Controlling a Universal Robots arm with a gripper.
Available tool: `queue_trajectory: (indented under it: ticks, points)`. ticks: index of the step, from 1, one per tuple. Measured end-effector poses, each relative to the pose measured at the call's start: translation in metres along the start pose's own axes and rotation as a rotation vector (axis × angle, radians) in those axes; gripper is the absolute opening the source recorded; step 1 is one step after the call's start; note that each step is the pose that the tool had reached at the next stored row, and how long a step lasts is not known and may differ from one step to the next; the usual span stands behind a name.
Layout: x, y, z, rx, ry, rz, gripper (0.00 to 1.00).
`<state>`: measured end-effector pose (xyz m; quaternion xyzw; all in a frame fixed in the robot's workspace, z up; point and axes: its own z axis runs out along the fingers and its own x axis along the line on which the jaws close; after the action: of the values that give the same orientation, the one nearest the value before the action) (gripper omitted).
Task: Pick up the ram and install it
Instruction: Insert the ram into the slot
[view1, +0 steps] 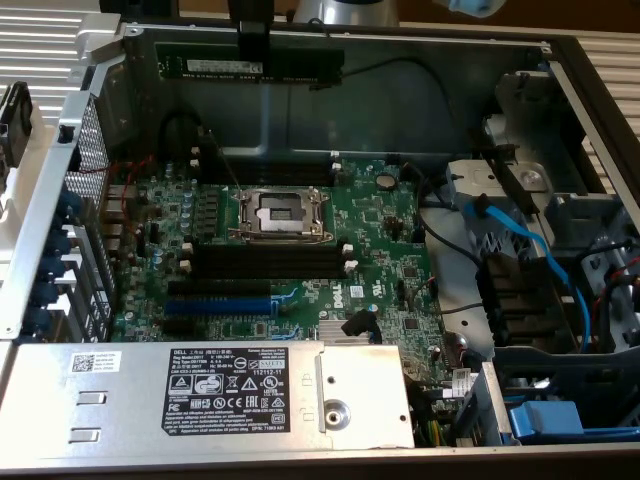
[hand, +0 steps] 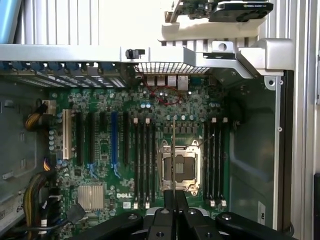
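We log the tool (view1: 252, 48) pinched nearly shut on the ram (view1: 300, 67), high above the motherboard (view1: 380, 250); best, we judge, to hold it level and parallel to the memory slots (view1: 265, 262).

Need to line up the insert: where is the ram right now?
The ram is gripped in the hand at the exterior view's top, high above the motherboard; the wrist view shows it edge-on over the CPU socket.

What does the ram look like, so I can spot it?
Find the open Dell case and look along its wall at the exterior view's top. There the gripper clamps the ram: a long, thin dark-green stick with a white label, held aloft, unlike the black memory slots fixed to the motherboard.
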<state>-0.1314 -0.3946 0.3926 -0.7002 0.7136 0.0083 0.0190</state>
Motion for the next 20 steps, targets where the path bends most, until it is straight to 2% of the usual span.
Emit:
queue_trajectory:
  ticks: [5, 9, 13, 20]
  points:
    - [0.012, -0.0017, 0.0044, -0.0001, -0.0002, 0.000, 0.12]
    - [0.012, -0.0115, 0.0116, -0.0006, -0.0002, 0.000, 0.12]
    - [0.012, -0.0119, 0.0182, -0.0072, 0.0002, 0.000, 0.12]
    - [0.012, -0.0124, 0.0309, -0.0085, 0.0007, 0.000, 0.12]
